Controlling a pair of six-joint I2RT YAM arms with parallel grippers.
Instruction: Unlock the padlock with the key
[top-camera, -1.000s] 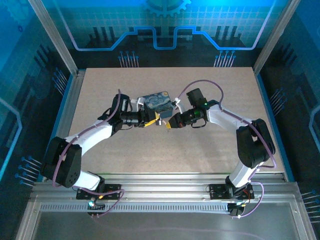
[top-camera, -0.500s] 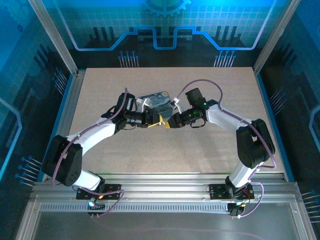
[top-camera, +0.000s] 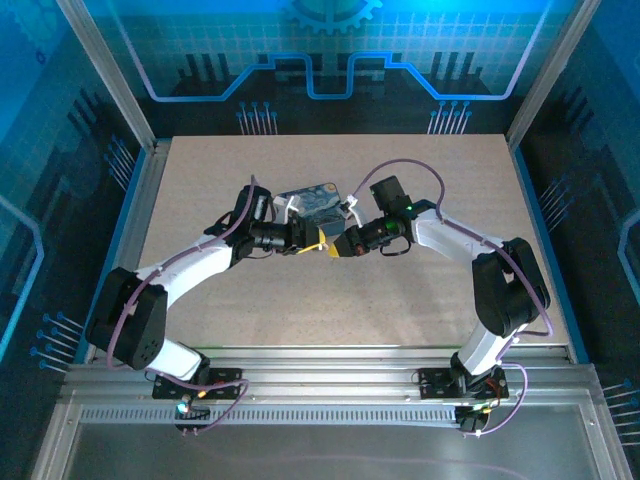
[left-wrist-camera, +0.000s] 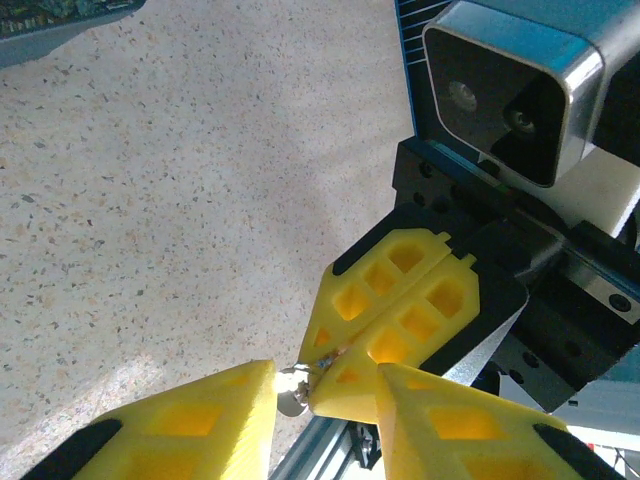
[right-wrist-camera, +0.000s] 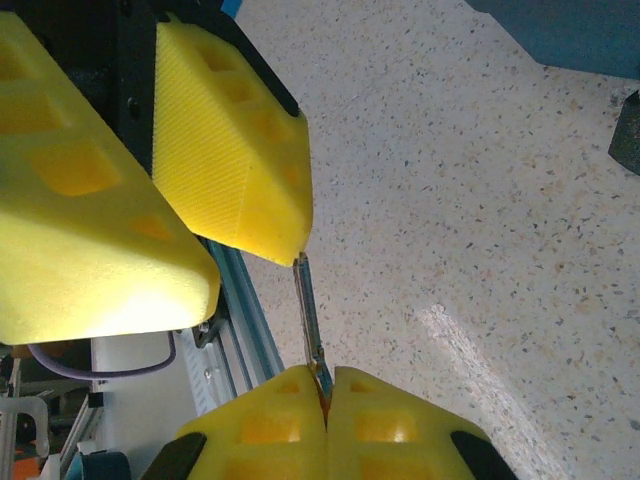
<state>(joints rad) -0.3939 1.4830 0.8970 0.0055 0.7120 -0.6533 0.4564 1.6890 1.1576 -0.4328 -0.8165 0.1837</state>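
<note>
step: we judge key handover, middle of worktop (top-camera: 250, 300) | right gripper (right-wrist-camera: 325, 385) pressed together on key (right-wrist-camera: 308, 310) | left gripper (left-wrist-camera: 325, 388) spread about its free end, contact seemingly one-sided | advise: close squarely before right releases

Left pincer (top-camera: 318, 240): over the middle of the surface (top-camera: 400, 310), pointing right.
Right pincer (top-camera: 341, 244): just right of the left pincer, tip to tip with it.
Key (right-wrist-camera: 308, 300): between the pincers, one end in the right pincer, the other touching a left finger.
Flat box (top-camera: 314, 201): on the surface, just behind both pincers.
</note>
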